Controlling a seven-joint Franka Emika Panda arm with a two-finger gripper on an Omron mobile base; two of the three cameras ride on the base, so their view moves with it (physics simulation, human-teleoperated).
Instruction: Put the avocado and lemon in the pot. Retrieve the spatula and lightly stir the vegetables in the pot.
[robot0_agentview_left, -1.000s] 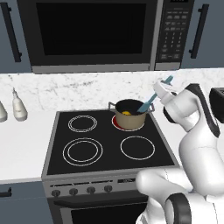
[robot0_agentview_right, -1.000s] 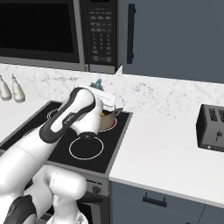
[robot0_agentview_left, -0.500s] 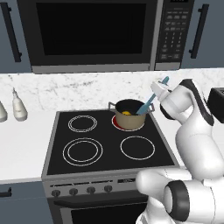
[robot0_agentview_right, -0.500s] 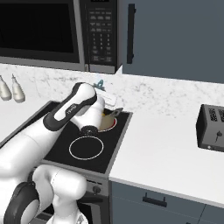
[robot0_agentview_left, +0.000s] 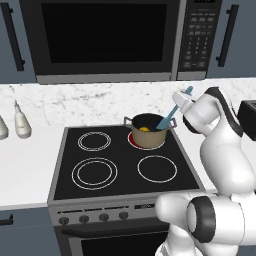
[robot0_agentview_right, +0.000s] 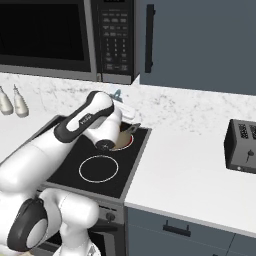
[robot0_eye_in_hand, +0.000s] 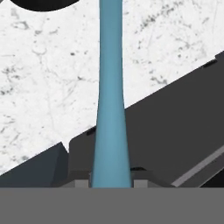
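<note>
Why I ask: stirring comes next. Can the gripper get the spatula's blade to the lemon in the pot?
Probably yes: the gripper, shut on the spatula, slants its blade into the open pot beside the lemon.

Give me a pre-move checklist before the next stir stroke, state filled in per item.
1. Claw shut on the spatula: ok, the teal handle runs up from between the fingertips in the hand view.
2. Spatula blade inside the pot: ok, its lower end dips past the rim in the left base view.
3. Lemon in the pot: ok, yellow shows inside.
4. Avocado in the pot: cannot tell, nothing green is visible.
5. Pot seated on its burner: ok, upright on the rear right ring of the stove.
6. Arm clear of the microwave above: ok, a gap shows.
</note>
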